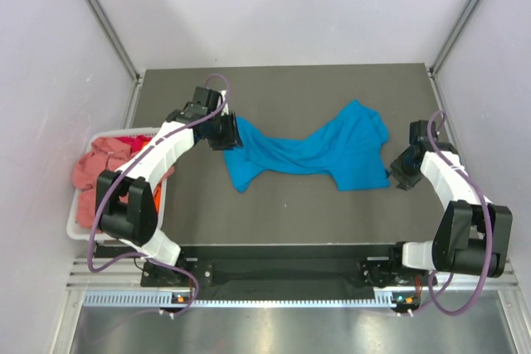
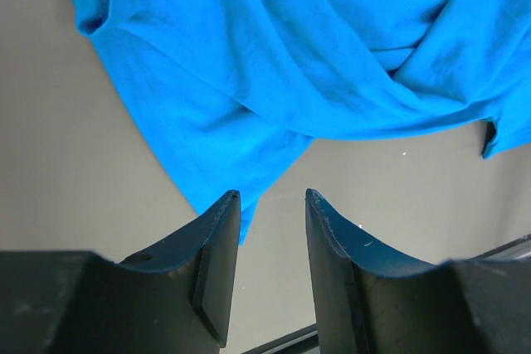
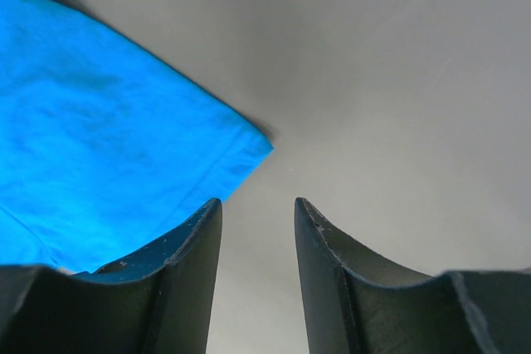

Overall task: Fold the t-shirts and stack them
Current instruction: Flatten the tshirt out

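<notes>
A turquoise-blue t-shirt (image 1: 311, 151) lies twisted and crumpled across the middle of the dark table. It fills the upper part of the left wrist view (image 2: 274, 55) and the left side of the right wrist view (image 3: 91, 130). My left gripper (image 1: 226, 133) hovers at the shirt's left end, open and empty (image 2: 272, 198). My right gripper (image 1: 398, 167) is by the shirt's right hem corner, open and empty (image 3: 257, 203). Salmon-pink and red t-shirts (image 1: 99, 163) sit piled in the basket at the left.
A white slatted basket (image 1: 75, 230) stands on the table at its left edge beside the left arm's base. The grey enclosure walls close in on both sides and at the back. The table's front edge runs just ahead of the arm bases.
</notes>
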{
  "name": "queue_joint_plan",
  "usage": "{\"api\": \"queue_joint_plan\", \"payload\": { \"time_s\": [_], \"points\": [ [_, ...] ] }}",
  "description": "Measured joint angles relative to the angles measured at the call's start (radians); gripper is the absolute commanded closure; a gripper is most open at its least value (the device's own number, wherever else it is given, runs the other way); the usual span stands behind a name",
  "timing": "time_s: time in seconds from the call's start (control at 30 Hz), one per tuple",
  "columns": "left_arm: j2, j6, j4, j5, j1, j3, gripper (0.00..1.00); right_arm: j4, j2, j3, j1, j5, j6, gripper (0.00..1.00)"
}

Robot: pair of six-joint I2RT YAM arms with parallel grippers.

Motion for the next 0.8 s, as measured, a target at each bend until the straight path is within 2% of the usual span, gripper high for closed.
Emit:
{"api": "queue_joint_plan", "payload": {
  "time_s": [0.5,0.7,0.8],
  "points": [
    [-0.006,0.000,0.006,-0.025,0.000,-0.024,0.58,0.064,0.040,-0.052,0.000,-0.003,0.088,0.61],
    [-0.006,0.000,0.007,-0.025,0.000,-0.024,0.58,0.099,0.042,-0.092,0.000,0.009,0.113,0.58],
    [-0.006,0.000,0.007,-0.032,0.000,-0.024,0.58,0.154,0.057,-0.117,0.000,0.004,0.116,0.65]
  ]
}}
